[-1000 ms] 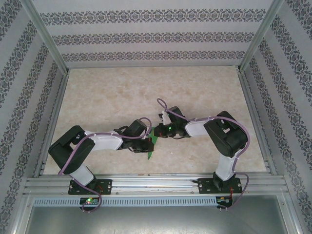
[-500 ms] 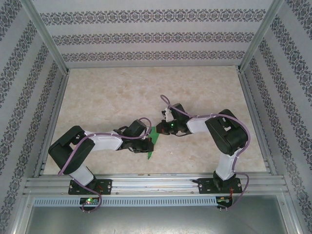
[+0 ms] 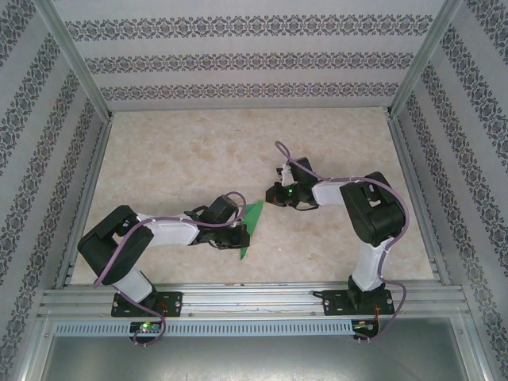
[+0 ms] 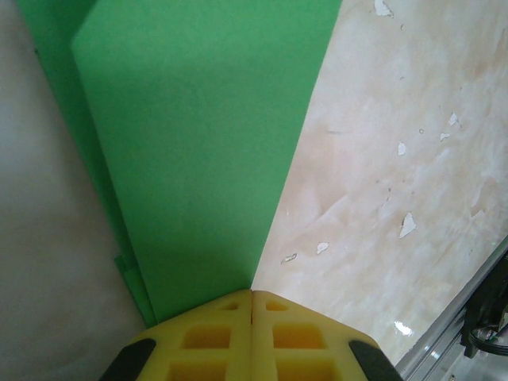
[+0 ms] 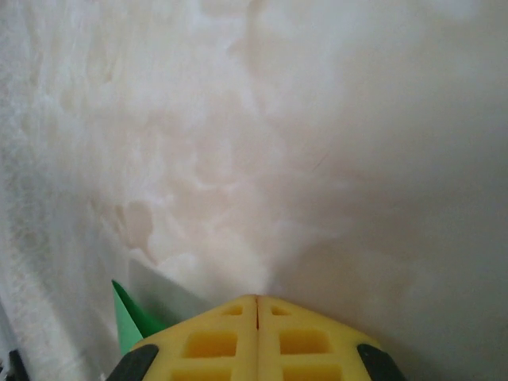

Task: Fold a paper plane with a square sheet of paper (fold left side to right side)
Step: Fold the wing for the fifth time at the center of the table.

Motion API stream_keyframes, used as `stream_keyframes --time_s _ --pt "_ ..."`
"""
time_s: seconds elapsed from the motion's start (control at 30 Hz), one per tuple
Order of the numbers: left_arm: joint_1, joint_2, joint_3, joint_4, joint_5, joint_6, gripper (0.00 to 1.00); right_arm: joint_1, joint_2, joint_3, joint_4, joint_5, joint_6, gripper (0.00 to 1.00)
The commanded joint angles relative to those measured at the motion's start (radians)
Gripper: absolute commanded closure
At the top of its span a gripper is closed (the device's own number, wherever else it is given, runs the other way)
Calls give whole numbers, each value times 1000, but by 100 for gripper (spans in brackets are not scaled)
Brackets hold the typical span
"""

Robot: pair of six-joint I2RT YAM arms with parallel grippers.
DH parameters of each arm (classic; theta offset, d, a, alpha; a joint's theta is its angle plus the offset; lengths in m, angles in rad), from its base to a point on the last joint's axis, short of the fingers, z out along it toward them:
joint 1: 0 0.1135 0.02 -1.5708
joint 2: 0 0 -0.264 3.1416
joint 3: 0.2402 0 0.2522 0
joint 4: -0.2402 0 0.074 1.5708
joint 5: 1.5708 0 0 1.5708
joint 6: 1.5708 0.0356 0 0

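– So, from above: where's my paper?

– Your sheet of paper [image 3: 255,214] lies folded into a narrow green strip on the table [image 3: 182,151]. It is nearer the near edge than the far one and about midway between the left and right edges. It slants, with its pointed end towards the near edge. Your left gripper [image 3: 241,232] sits on the strip's left side, touching it. Your right gripper [image 3: 273,195] is just beside the other end and looks clenched.

– And my left wrist camera?

– The left gripper [image 4: 252,305] has its yellow fingers [image 4: 206,341] pressed flat together, with no gap. The sheet of paper [image 4: 198,143] starts right at their tips and spreads away in stacked layers. Its straight right edge runs into the seam between them. You can't tell from here whether any paper is nipped or the tips just rest against it. To the right you have bare table [image 4: 397,159] and, at the lower right corner, a metal rail [image 4: 476,317].

– Right wrist?

– The right gripper [image 5: 256,305] is clamped shut on nothing, over pale table [image 5: 278,143]. One green corner of the sheet of paper [image 5: 127,317] pokes out beside its left finger.
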Motion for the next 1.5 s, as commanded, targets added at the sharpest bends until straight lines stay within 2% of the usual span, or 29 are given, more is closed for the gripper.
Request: stream_keyframes --time_s 0.0,0.17,0.4,0.53,0.83,1.23,1.47 --pt "2 11 -42 -134 -57 14 100 -14 -35 17 -54 57 -40 100" --pt "2 6 -33 -132 -61 19 100 -6 -168 -38 -78 44 -29 100" --pt "2 16 -18 -129 -59 21 100 103 -282 -161 -33 8 121 100" --pt "2 18 -15 -127 -58 21 100 166 -255 -185 46 -5 207 100" --pt "1 15 -17 -117 -54 18 100 252 -152 -134 76 16 239 100" --pt "2 18 -6 -107 -33 15 100 270 -72 -99 37 50 246 100" --pt "5 -66 28 -119 -9 14 96 268 -4 -110 -13 68 259 100"
